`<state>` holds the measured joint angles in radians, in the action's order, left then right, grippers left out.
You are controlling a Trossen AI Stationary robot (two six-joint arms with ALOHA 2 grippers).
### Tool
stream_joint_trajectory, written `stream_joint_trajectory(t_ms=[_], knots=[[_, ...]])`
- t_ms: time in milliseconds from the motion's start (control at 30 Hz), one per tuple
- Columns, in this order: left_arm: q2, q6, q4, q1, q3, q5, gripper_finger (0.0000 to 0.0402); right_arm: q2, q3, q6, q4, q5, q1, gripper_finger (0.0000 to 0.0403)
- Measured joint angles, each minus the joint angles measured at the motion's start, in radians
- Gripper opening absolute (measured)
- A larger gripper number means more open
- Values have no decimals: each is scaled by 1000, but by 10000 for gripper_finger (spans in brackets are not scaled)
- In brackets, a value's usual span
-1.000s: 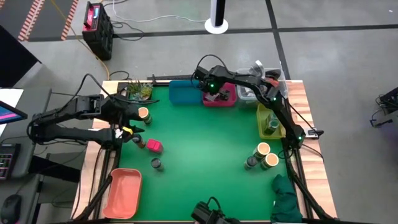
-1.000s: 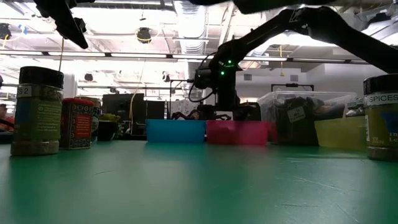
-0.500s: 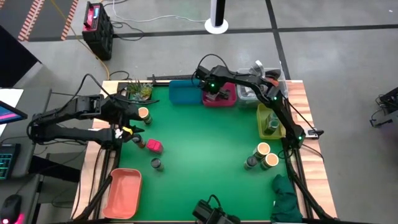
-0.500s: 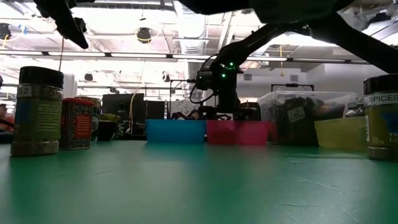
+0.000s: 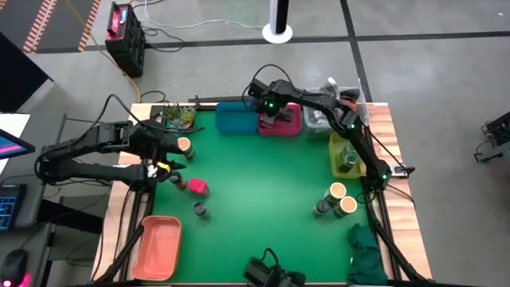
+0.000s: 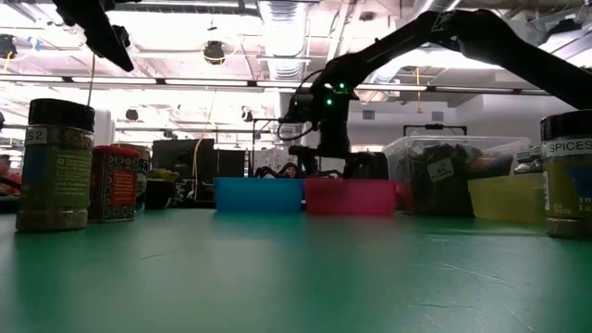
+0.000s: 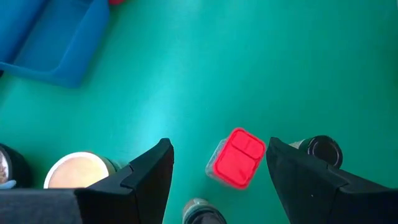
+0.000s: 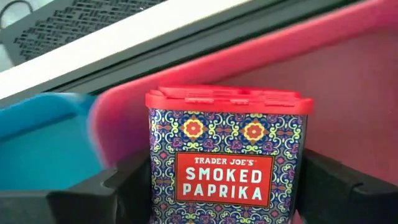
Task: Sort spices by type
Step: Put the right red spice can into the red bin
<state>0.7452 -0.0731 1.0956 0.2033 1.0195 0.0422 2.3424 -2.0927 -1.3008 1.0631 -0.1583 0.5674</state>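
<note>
My right gripper (image 5: 274,114) hangs over the pink bin (image 5: 288,126) at the table's far edge, shut on a red-lidded smoked paprika tin (image 8: 227,155). My left gripper (image 5: 170,156) waits open above the left side, nothing between its fingers. Below it on the green mat stand a tan-topped jar (image 5: 184,145), a magenta pack (image 5: 198,187) and a dark-lidded jar (image 5: 201,210). Two tan-topped jars (image 5: 341,198) and a dark jar (image 5: 321,209) stand at the right. A green jar (image 5: 348,159) stands in the yellow bin (image 5: 335,163). My right gripper pinches the paprika tin by its two narrow side walls (image 8: 157,174), one finger (image 8: 118,186) on each side. The fingers come from above, pointing steeply down. The tin lies on its side inside the pink bin (image 8: 348,74); its base is out of frame, so whether it is lifted I cannot tell.
A blue bin (image 5: 237,118) sits left of the pink one, a clear tub (image 5: 323,118) to its right. A potted plant (image 5: 179,117) stands at the far left corner, a salmon tray (image 5: 159,243) at the near left and a green cloth (image 5: 368,255) at the near right.
My right gripper has risen a little over the pink bin, shifted slightly toward the blue bin and rolled somewhat about its own axis. The left arm and the jars on the mat have kept still.
</note>
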Motion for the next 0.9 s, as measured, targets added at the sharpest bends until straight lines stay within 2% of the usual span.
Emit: stream_joint_trajectory(t_ms=[233,400,600,767,900], knots=[[0,-65,-62,0,0,0,244,0,-139,63,160,-85,-31,323],[0,-125,-187,0,-3,2,244,-6,-266,210,240,-205,-92,323],[1,-182,-434,2,-82,119,244,-120,-236,471,185,-250,-207,324],[3,-296,-681,16,-212,200,244,-173,-236,548,191,-310,-317,324],[3,-377,-806,48,-284,247,244,-194,-236,612,194,-331,-405,324]])
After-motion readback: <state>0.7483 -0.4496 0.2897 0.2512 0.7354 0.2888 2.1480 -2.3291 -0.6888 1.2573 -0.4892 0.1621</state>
